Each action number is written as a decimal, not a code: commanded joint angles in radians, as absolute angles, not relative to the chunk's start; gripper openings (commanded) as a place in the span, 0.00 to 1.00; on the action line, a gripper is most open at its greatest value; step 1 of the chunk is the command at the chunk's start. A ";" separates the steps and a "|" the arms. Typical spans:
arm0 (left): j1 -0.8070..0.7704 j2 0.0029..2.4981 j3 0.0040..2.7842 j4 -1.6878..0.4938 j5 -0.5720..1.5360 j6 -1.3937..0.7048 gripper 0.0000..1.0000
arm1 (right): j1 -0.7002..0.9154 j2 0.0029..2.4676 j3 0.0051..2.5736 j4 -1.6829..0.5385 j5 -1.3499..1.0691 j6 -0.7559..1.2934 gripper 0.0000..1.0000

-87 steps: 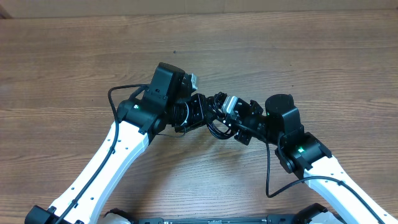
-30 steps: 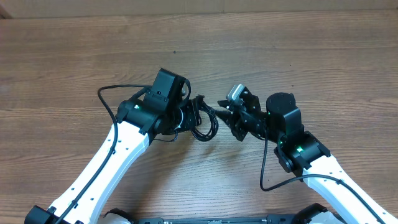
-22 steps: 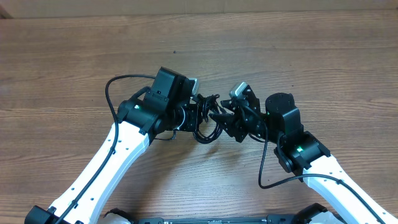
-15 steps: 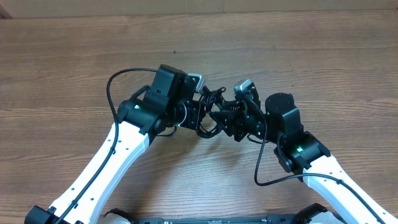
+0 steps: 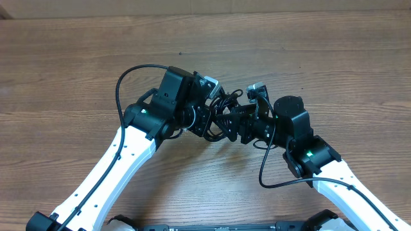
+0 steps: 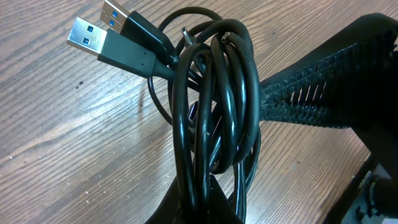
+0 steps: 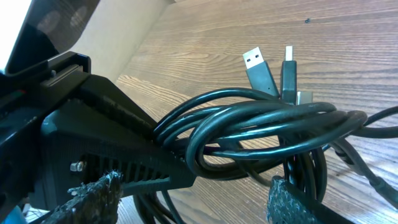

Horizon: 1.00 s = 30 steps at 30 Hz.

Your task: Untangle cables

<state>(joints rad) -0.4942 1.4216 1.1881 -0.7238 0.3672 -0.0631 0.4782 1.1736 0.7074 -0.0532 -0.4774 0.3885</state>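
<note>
Jaws of left gripper [image 6: 202, 208] clenched on cables [image 6: 214, 106]; looped bundle runs lengthwise straight out from the grip, silver USB plugs [image 6: 102, 34] pointing onward and leftward over wooden table [image 6: 56, 143]. Jaws of right gripper [image 7: 193, 199] released, pads [image 7: 93, 196] spread either side of bundle; contact unclear.

Looped black cables [image 7: 267, 124] above the wide-parted right pincer [image 7: 193, 202]

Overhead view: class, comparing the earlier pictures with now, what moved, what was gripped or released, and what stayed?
The left gripper held the cables near the right gripper, which opened wide and now straddles them. Unchanged: the left gripper stays shut on the cables.
</note>
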 commanded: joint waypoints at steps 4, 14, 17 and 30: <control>-0.498 1.419 1.203 -0.714 0.386 0.024 0.04 | 0.476 1.169 0.742 -0.047 -0.424 0.487 0.70; -0.498 1.419 1.203 -0.713 0.387 0.050 0.04 | 0.477 1.169 0.742 -0.004 -0.341 0.752 0.66; -0.499 1.419 1.203 -0.713 0.386 0.050 0.04 | 0.477 1.169 0.742 0.011 -0.341 0.804 0.64; -0.499 1.419 1.203 -0.679 0.466 0.076 0.04 | 0.477 1.262 0.742 0.002 -0.345 0.866 0.47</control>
